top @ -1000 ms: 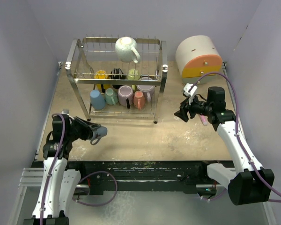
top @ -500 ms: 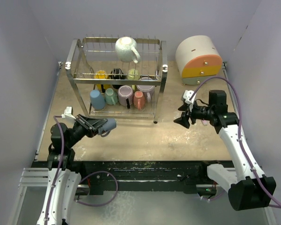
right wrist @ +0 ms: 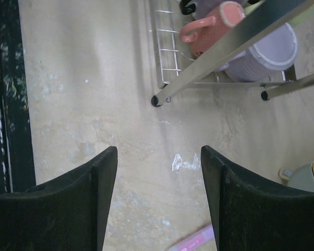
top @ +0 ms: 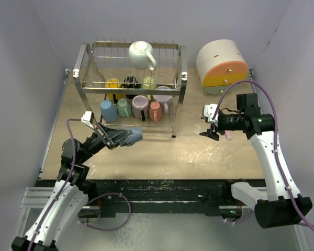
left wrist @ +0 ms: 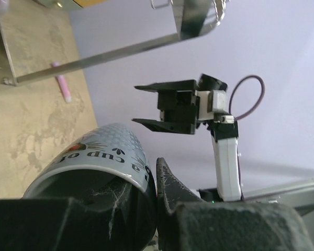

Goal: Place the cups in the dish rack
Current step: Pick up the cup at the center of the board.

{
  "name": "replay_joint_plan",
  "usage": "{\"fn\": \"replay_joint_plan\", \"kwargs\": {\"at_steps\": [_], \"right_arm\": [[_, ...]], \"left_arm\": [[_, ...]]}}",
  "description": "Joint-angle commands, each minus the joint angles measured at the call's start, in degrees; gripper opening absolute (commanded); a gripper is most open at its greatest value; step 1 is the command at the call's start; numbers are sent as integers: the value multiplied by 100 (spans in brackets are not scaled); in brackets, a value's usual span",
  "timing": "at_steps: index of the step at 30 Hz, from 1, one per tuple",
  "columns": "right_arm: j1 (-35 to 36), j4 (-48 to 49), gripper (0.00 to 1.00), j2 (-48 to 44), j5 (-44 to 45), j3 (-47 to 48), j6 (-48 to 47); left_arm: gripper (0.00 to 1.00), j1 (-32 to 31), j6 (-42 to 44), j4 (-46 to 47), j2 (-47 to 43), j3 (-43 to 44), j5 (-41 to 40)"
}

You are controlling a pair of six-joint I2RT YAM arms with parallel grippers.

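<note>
One grey-blue mug [top: 131, 137] hangs above the table [top: 188, 154], pinched by the left gripper [top: 116, 139]. In the left wrist view its fingers [left wrist: 172, 193] are clamped on the mug's wall at the rim. The mug lies on its side, with dark lettering along its flank. It is just in front of the rack [top: 131, 90], near the middle.

The rack stands at the far middle of the table. A white mug [top: 141, 54] sits on the slotted top tier. Below, the front row runs blue mug [top: 109, 111], teal mug [top: 124, 107], purple mug [top: 140, 106], salmon mug [top: 155, 111], with a lavender mug [top: 163, 98] just behind on the right. Farther back stand a yellow mug [top: 113, 83], a black mug [top: 131, 81] and a pale green mug [top: 149, 82].

Right of the rack the right gripper [top: 210, 129] hovers over bare table, its fingers [right wrist: 94, 198] spread wide with nothing between them. A pink stick [top: 228, 135] lies on the table just beside it. A drawer box [top: 222, 65] sits in the far right corner.
</note>
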Motion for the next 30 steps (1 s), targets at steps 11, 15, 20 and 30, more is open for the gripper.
{"fn": "replay_joint_plan", "kwargs": {"at_steps": [11,15,20,30], "right_arm": [[10,-1424,80,108,-820,821,-2943],[60,-1097,81,-122,-457,1009,-2869],[115,-876,88,-438,-231,1286,-3175],[1072,1532,87,-559,-788,1637,291]], "left_arm": [[0,-3208,957,5076,1718,-79,-2028],[0,-3515,1248,5587,2187,470,-1945],[0,-3618,1488,6060,2561,1081,-1993],[0,-4161,1568,7225,3856,2385,-2268]]}}
